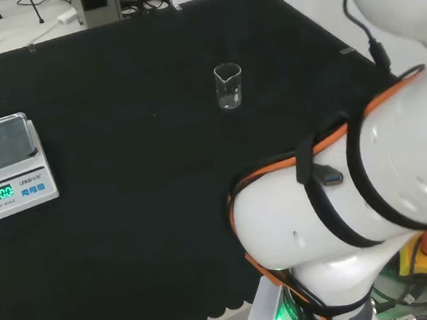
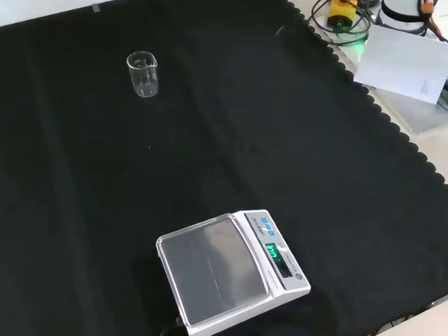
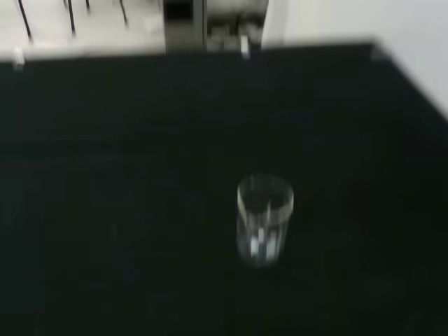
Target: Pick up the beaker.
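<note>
A small clear glass beaker [image 1: 229, 86] stands upright and alone on the black cloth, in the far middle of the head view. In the front view the beaker [image 2: 143, 75] is at the upper left. The wrist view looks at the beaker [image 3: 263, 220] from some way off, with bare cloth all around it. It looks empty. The arm's big white links [image 1: 369, 189] take up the right of the head view.
A white digital scale [image 1: 4, 168] with a steel pan sits at the left edge of the head view; the scale [image 2: 228, 272] is low in the front view. Cables and a white sheet [image 2: 404, 64] lie beyond the cloth's scalloped edge.
</note>
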